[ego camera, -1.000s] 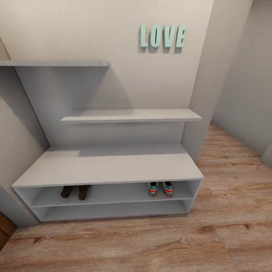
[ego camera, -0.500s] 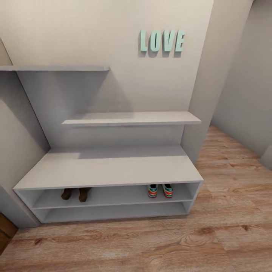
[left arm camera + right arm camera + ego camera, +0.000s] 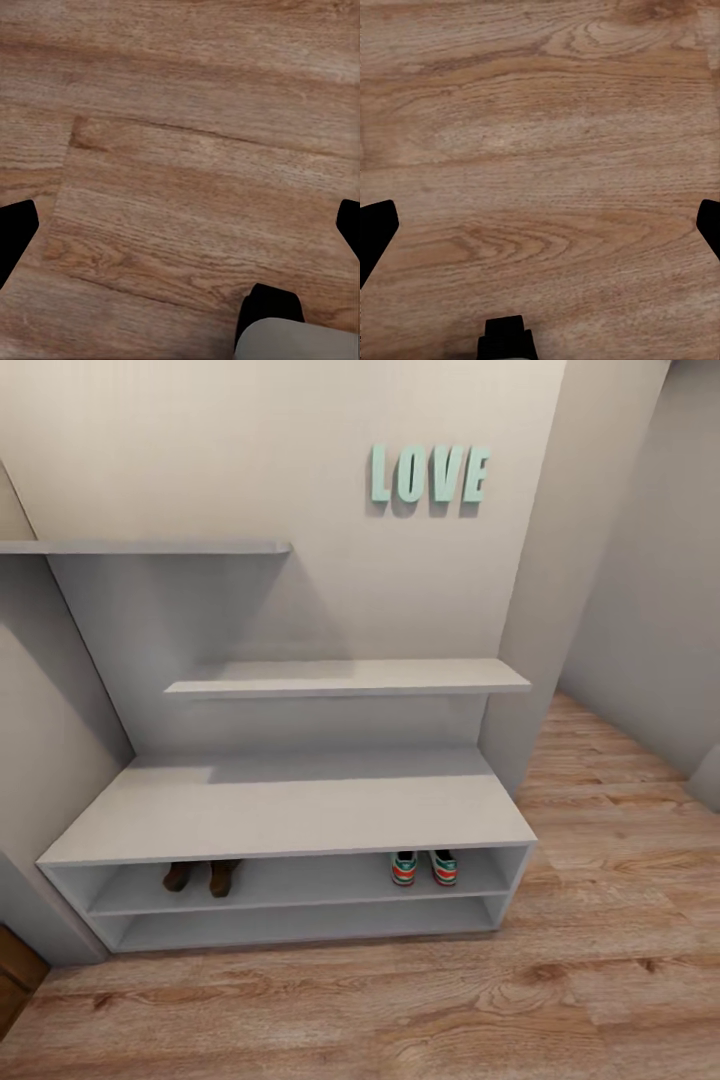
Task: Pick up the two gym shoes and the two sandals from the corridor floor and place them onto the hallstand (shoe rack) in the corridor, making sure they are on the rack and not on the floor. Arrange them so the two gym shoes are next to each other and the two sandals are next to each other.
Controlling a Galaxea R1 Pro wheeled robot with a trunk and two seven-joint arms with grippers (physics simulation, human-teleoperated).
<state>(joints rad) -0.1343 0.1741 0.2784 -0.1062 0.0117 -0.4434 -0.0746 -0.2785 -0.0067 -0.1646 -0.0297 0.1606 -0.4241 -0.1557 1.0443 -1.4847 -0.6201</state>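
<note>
Four shoes sit in the upper open shelf row of the hallstand [image 3: 290, 805], a wide pale grey unit with a bench-top surface, two low shelf rows and two staggered shelves on a tall back panel. Both gym shoes [image 3: 424, 867] stand side by side toward the 3 o'clock end of that row, heels facing out: white uppers, green sides, red-orange heel tabs. Both sandals [image 3: 201, 876] stand side by side toward the 9 o'clock end, dark brown, well apart from the sneakers; their pattern is too shadowed to make out. Mint-green LOVE letters [image 3: 430, 473] hang on the wall at about 1 o'clock from the unit. Light brown wood-grain corridor floor [image 3: 420, 1000] runs in front.

Each wrist view looks down on plank flooring: the left gripper [image 3: 180, 225] and the right gripper [image 3: 540, 225] both have their dark fingertips spread to opposite edges, holding nothing.
</note>
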